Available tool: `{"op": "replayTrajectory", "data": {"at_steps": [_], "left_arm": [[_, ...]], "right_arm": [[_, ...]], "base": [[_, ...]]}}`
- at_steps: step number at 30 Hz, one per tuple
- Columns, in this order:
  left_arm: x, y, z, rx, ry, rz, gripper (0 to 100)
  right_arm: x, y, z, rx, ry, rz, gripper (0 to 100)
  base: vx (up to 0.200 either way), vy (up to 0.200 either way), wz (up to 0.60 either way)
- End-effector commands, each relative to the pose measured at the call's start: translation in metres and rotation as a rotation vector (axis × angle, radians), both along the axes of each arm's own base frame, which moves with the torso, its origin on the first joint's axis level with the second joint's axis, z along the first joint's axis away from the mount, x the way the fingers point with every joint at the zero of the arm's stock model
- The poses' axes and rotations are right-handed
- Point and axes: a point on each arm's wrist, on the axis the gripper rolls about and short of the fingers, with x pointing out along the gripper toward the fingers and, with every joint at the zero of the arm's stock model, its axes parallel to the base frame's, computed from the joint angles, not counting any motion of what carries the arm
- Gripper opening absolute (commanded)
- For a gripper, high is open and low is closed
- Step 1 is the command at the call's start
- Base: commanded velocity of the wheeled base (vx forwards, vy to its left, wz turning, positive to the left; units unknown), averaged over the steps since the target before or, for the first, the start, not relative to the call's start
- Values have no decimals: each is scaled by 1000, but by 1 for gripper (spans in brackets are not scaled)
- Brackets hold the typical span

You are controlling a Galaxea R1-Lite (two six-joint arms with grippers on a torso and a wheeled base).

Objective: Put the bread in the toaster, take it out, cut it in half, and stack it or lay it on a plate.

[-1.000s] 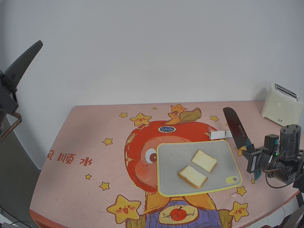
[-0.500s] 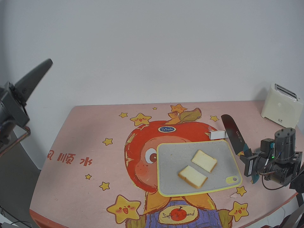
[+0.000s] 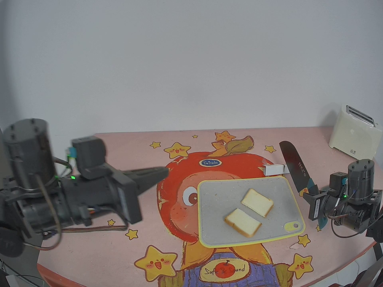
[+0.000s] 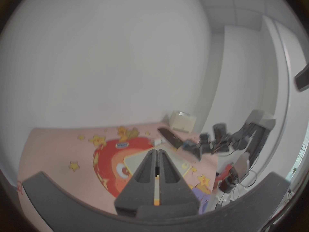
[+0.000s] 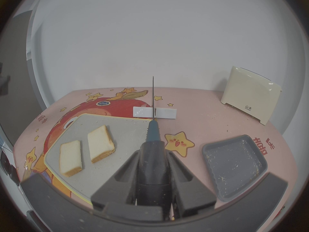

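While my right claw (image 3: 316,194) clamps the knife (image 3: 295,162), my closed, empty left claw (image 3: 161,172) swings in, likely to plate the halves (image 3: 243,222).

Two bread halves (image 3: 243,222) lie on the board (image 3: 217,204); right fingers (image 3: 318,209) clamp the knife (image 3: 295,165).

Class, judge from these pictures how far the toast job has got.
Done: two cut bread halves lie apart on the cutting board. In hand: the right gripper holds the knife beside the board. Left: getting the halves onto the grey plate; the shut left gripper hovers over the table.
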Motion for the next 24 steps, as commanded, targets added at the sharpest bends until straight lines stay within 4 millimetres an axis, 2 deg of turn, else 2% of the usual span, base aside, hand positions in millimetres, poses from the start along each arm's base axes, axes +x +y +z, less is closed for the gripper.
{"op": "replayTrajectory", "data": {"at_steps": [1,7,21,24], "left_arm": [[40,-52,-82,243,246,100,0],[43,-53,-92,300,291,170,0],[43,-71,-81,277,267,125,0],[48,-78,-91,296,284,122,0]], "right_arm": [[-3,-1,7,10,-32,3,0],[-5,-2,11,15,-49,6,0],[-7,-3,15,20,-63,5,0],[-7,-3,13,18,-58,6,0]], "base": [[0,0,0],[0,0,0],[0,0,0],[0,0,0]]}}
